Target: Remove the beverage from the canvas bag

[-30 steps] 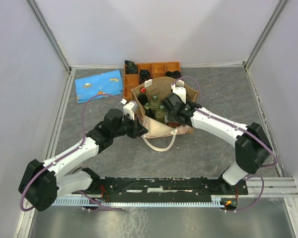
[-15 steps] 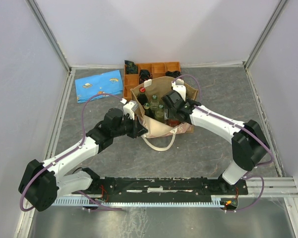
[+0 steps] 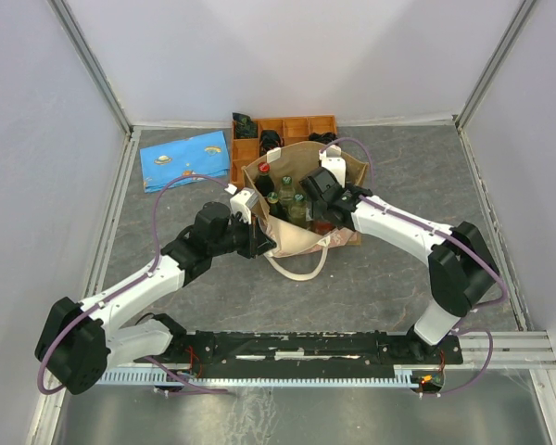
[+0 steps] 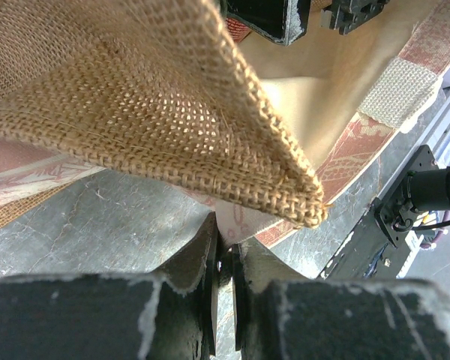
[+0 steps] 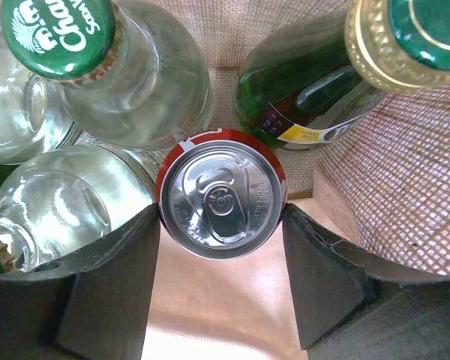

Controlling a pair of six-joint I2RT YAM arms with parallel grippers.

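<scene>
The tan canvas bag (image 3: pixel 301 246) stands mid-table with cream handles; its weave fills the left wrist view (image 4: pixel 157 112). My left gripper (image 3: pixel 262 243) is shut on the bag's near-left pinkish rim edge (image 4: pixel 225 247). My right gripper (image 3: pixel 320 199) is down inside the bag. In the right wrist view its fingers (image 5: pixel 221 214) touch both sides of an upright red can with a silver top (image 5: pixel 221 195). Clear glass bottles with green caps (image 5: pixel 60 34) stand left of the can, and a dark green bottle (image 5: pixel 307 97) stands beyond it on the right.
An orange compartmented tray (image 3: pixel 296 127) with dark items sits behind the bag. A flat blue patterned cloth (image 3: pixel 185 158) lies at the back left. Several bottle tops (image 3: pixel 285 197) crowd the bag's opening. Grey walls enclose the table.
My right gripper has moved a little forward and deeper into the bag's opening. The left arm and the bag have stayed put.
</scene>
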